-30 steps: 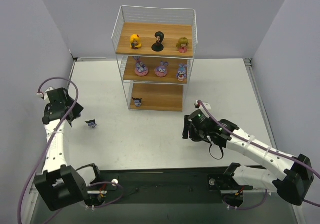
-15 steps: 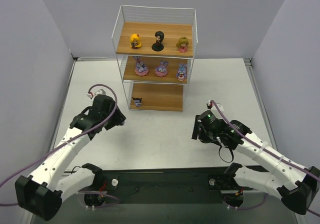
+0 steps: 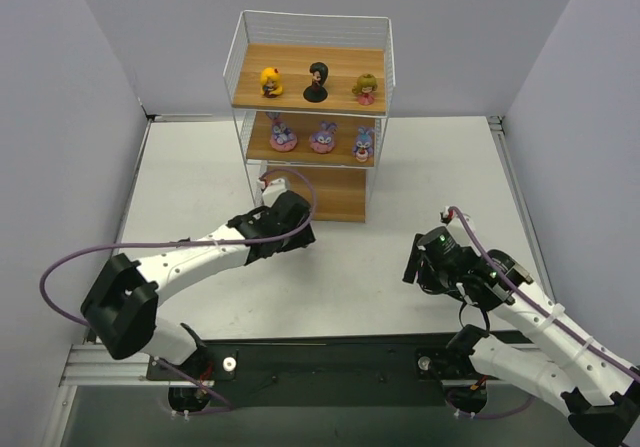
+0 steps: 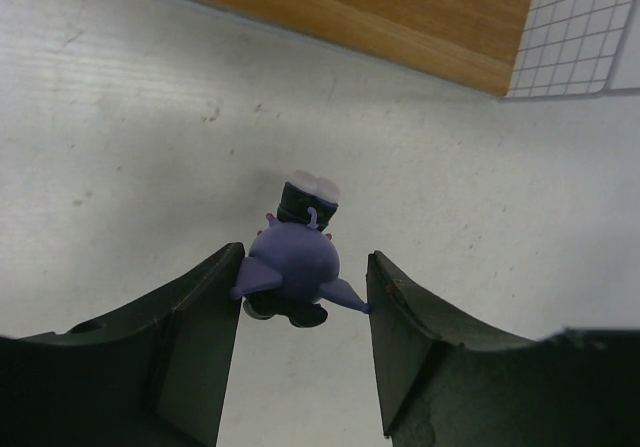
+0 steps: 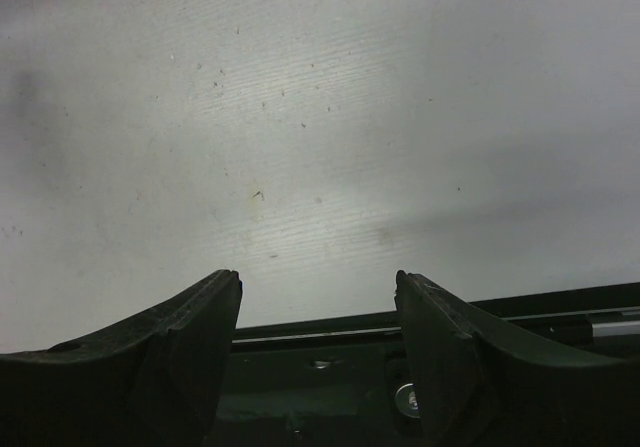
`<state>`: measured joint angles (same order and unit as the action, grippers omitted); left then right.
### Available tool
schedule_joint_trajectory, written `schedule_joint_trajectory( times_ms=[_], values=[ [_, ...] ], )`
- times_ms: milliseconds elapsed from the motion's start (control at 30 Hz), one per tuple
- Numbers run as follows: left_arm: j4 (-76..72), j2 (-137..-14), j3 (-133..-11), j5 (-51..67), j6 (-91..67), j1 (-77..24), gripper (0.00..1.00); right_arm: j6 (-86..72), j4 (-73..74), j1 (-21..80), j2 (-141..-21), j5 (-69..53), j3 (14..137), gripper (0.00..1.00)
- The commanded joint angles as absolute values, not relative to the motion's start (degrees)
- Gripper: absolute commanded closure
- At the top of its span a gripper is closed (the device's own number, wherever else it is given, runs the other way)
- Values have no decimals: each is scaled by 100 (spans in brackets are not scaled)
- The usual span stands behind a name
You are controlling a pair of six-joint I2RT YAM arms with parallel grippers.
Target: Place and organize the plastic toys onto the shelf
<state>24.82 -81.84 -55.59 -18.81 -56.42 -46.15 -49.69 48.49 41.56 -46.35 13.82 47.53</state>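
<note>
Left gripper point(image 4: 306, 257): partly closed, jaws pressed on either side of a small dark blue-purple plastic figurine point(image 4: 295, 267). The figurine is seen from behind and above, its two pointed ears touching the inner faces of the fingers point(image 4: 200, 337). The held figurine sits over the white table point(image 3: 200, 177), just in front of the lowest board of the three-tier white wire-frame shelf with brown wooden boards point(image 3: 335, 195). The wrist view shows that board's front edge and a patch of wire grid close ahead.

Right gripper point(image 5: 315, 282): jaws spread wide, nothing between them, only bare table surface below. It is near the front edge of the table, well apart from the shelf.

Top board: a yellow big-headed doll point(image 3: 270, 81), a black big-headed doll point(image 3: 317, 82) and an olive-pink big-headed doll point(image 3: 365, 89) stand upright in a row, spaced apart.

Middle board: three purple-pink bunny-like figures point(image 3: 324, 136) stand in a row.

Bottom board: its left end is hidden behind the left arm and its cable, so the contents there cannot be told.
</note>
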Motion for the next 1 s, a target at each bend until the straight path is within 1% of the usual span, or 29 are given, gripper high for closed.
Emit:
schedule_joint_trajectory(
  times_ms=[0, 233, 333, 533, 633, 967],
  values=[
    [1354, -8691, -6169, -2127, -5318, -4667, 83, -4992, 5282, 4087, -4527, 1556, 4887, 36],
    [863, -9491, -6521, -2302, -4958, -4676, 83, -4992, 5326, 4052, -4395, 1556, 4790, 36],
    [695, -9606, -6565, -2539, -4791, -4684, 83, -4975, 5344, 4043, -4359, 1556, 4729, 36],
    [826, -9826, -6750, -2900, -4501, -4667, 82, -4957, 5370, 4017, -4271, 1547, 4667, 36],
    [843, -9861, -6759, -2988, -4561, -4658, 82, -4966, 5396, 4017, -4228, 1538, 4641, 36],
    [607, -9598, -6206, -2988, -4939, -4685, 82, -5019, 5458, 4025, -4104, 1512, 4553, 36]
  ],
)
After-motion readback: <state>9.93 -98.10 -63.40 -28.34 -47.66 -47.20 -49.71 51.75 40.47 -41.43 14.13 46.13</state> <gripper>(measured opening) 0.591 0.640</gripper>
